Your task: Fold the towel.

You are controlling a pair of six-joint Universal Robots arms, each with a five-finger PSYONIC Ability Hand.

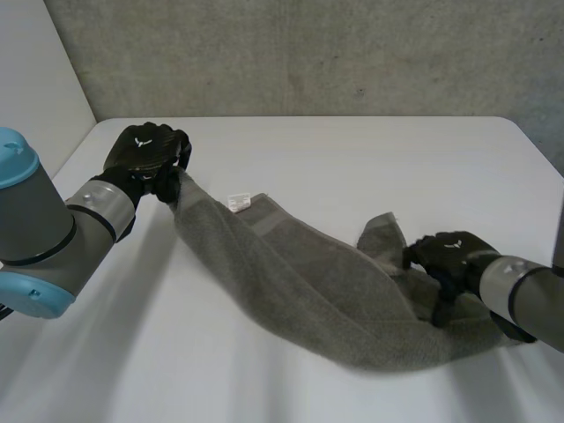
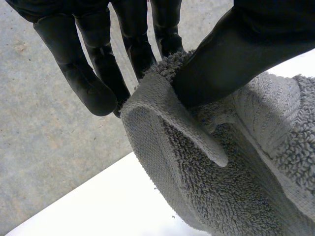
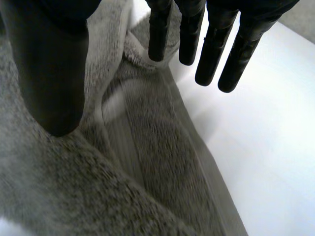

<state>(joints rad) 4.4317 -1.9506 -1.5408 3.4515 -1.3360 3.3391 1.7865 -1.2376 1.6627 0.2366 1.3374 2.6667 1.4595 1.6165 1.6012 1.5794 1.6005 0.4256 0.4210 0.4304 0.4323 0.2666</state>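
A grey towel [image 1: 300,291] lies stretched in a long rumpled band across the white table [image 1: 352,167]. My left hand [image 1: 145,159] holds its far left end lifted off the table. In the left wrist view the thumb [image 2: 236,54] pinches the towel's hemmed edge [image 2: 152,103] against the fingers [image 2: 93,78]. My right hand [image 1: 449,257] sits over the towel's bunched right end. In the right wrist view its fingers [image 3: 211,54] are straight and spread from the thumb [image 3: 49,73], just above the folds of the towel [image 3: 147,162].
A small white label [image 1: 238,203] sticks out of the towel's far edge. A concrete wall [image 1: 308,53] runs behind the table. Bare table [image 3: 266,147] lies beside the right hand's fingers and in front of the towel [image 1: 176,370].
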